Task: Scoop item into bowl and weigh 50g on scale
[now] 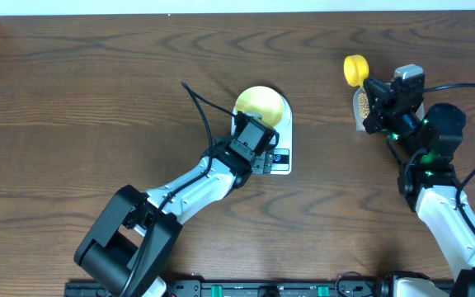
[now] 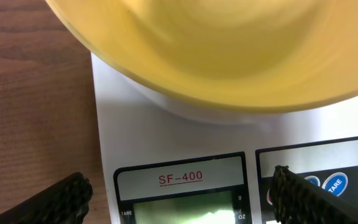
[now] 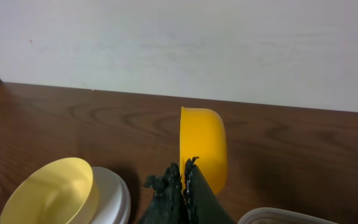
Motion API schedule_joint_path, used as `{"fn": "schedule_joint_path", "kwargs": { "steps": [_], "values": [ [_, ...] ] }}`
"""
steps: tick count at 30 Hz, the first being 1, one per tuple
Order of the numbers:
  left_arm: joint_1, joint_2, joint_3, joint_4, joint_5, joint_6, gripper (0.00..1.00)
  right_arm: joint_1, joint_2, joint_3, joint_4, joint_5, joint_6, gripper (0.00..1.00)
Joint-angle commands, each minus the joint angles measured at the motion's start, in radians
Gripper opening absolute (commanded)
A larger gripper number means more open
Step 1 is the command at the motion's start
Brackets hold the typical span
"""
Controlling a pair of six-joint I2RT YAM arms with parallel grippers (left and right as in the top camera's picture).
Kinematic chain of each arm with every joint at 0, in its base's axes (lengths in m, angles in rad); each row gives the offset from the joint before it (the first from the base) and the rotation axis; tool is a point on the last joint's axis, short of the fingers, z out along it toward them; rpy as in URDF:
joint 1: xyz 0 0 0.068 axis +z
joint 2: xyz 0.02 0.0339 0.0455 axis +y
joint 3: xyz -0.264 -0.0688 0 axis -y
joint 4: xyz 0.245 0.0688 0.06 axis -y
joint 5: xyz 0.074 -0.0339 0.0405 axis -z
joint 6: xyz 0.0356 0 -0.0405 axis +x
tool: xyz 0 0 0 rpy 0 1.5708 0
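Mid-bench: bowl (image 1: 261, 106) on scale (image 1: 280, 162), left fingers (image 1: 258, 132) open over its front; right edge: right fingers (image 3: 182, 186) clamp scoop (image 1: 355, 69) by tub (image 1: 359, 104).

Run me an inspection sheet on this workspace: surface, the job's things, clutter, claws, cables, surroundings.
Surface: brown wood-grain table.
Job's things: pale yellow bowl sits on the white scale, with no beans seen in it; beans lie in a clear tub.
Clutter: nothing seen.
Claws: left claw open, over the scale's front; right claw shut on a yellow scoop.
Cables: a black cable runs off the left arm; another loops by the right arm.
Surroundings: pale wall behind the table.
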Motion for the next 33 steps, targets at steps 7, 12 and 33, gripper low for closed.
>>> {"fn": "schedule_joint_path", "kwargs": {
  "steps": [7,12,33],
  "values": [
    [-0.042,0.014,-0.006,0.000,-0.054,-0.009,0.94,-0.006,0.003,0.012,-0.001,-0.006,-0.017,0.01],
    [-0.044,0.015,-0.006,0.001,-0.058,-0.010,0.94,-0.006,0.003,0.012,-0.004,-0.006,-0.019,0.01],
    [-0.044,0.047,-0.005,0.001,-0.084,-0.053,0.93,-0.006,0.003,0.012,-0.031,-0.006,-0.019,0.01]
  ]
}}
